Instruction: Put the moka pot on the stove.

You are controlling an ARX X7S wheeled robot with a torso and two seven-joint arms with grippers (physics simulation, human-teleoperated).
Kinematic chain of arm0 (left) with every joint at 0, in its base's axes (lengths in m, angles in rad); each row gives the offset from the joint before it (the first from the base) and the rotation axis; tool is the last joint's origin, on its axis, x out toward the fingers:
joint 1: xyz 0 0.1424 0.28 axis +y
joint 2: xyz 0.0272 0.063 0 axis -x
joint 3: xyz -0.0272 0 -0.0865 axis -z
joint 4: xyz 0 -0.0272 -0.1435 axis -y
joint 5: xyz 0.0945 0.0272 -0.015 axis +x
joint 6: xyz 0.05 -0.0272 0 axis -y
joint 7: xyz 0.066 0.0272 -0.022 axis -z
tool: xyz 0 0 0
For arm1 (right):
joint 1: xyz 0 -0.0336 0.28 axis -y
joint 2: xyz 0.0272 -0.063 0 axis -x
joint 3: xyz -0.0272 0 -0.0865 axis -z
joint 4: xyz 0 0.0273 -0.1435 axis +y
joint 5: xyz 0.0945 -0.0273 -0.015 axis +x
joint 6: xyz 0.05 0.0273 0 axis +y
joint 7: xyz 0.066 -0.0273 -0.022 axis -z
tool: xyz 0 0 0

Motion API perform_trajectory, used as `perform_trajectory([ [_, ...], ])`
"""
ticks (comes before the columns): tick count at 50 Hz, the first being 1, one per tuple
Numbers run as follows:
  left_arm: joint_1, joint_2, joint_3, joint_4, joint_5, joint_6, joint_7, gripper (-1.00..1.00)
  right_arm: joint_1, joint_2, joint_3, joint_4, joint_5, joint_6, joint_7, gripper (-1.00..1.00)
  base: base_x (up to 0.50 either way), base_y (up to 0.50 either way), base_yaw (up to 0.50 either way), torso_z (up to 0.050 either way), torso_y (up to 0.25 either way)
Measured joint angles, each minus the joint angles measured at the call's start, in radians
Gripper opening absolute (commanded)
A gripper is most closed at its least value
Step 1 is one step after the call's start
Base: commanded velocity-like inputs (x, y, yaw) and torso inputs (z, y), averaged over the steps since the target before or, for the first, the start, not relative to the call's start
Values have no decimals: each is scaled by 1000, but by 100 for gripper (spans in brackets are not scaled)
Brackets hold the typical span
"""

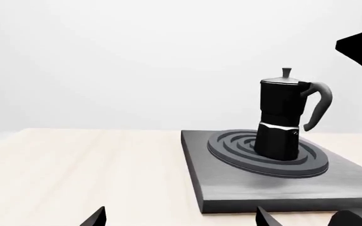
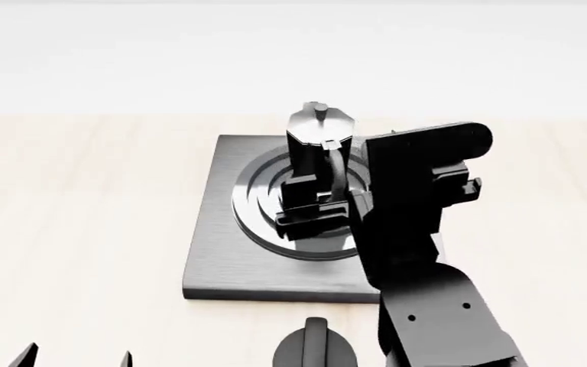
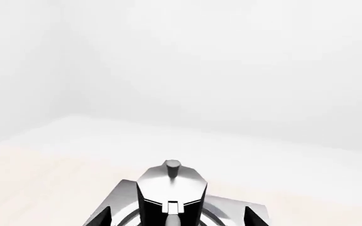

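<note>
Pale wooden tabletop (image 2: pixel 79 214) before a blank white wall.

The moka pot (image 1: pixel 282 120) stands upright on the stove (image 2: pixel 217 252) burner. Right gripper (image 2: pixel 309 205) sits apart just in front of its handle; left gripper (image 1: pixel 181 219), largely cropped, shows spread tips.

Moka pot (image 1: pixel 280 120) upright on stove (image 1: pixel 244 181)

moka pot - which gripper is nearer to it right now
Right. The right gripper sits over the burner right by the moka pot handle; the left gripper is back at the table's near edge.
</note>
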Motion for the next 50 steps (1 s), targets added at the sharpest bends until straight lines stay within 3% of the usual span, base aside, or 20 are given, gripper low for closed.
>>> perform_trajectory([
  [21, -9, 3, 5, -9, -1, 2, 0, 100, -95, 49, 18, -276, 8, 27, 70, 100, 0, 0, 0, 0, 0],
  [50, -13, 3, 15, -8, 2, 0, -3, 100, -148, 82, 48, -448, 24, 21, 123, 100, 0, 0, 0, 0, 0],
])
